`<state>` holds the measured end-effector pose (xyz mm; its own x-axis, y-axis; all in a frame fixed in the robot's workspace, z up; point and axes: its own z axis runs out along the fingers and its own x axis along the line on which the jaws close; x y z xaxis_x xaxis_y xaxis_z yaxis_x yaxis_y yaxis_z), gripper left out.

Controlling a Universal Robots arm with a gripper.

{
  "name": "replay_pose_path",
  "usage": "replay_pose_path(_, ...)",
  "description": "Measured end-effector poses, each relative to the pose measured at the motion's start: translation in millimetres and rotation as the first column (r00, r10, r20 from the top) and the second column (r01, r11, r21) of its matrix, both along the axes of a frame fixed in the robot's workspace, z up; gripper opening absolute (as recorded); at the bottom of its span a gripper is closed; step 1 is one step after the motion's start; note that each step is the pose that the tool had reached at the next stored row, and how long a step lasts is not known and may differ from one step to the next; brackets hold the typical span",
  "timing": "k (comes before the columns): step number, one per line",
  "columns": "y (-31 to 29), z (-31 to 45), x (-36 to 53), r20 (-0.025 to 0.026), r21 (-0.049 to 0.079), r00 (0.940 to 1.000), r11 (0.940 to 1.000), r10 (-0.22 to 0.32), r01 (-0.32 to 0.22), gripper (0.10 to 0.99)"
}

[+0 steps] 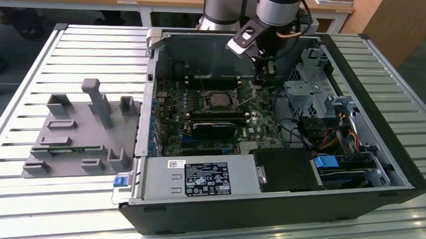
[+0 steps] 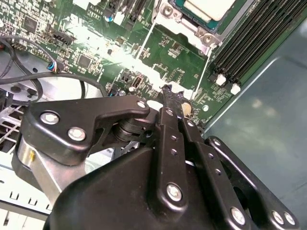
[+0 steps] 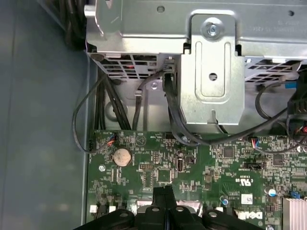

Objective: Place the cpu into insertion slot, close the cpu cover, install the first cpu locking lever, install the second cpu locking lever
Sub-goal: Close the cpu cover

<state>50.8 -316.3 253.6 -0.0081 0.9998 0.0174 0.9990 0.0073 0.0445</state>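
The cpu (image 1: 217,100) lies in the insertion slot on the green board, its pale metal top (image 2: 207,6) framed by the silver cpu cover (image 2: 169,11). The slot's pin field is hidden under it. Two thin wire locking levers (image 2: 145,42) (image 2: 204,67) run out from the socket's corners. One lever (image 1: 248,102) slants up on the socket's right in the exterior view. My gripper (image 1: 262,82) hangs over the board just right of the socket, shut with nothing between its fingers. Its tips (image 2: 168,91) are close to the end of one lever, and they also show above the board (image 3: 163,191).
The black case walls (image 1: 370,103) surround the board. A grey power supply (image 1: 200,177) fills the near side. Long black memory slots (image 2: 254,43) run beside the socket. A metal drive cage (image 3: 211,72) with cables (image 3: 172,115) stands past the board. A grey fixture (image 1: 78,131) rests on the slatted table.
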Motion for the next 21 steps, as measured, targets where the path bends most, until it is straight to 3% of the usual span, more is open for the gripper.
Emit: replay_pose_path(21, 1.7, -11.0, 15.2, -0.0076, 0.000, 1.0000, 1.0000, 0.000, 0.000, 0.106)
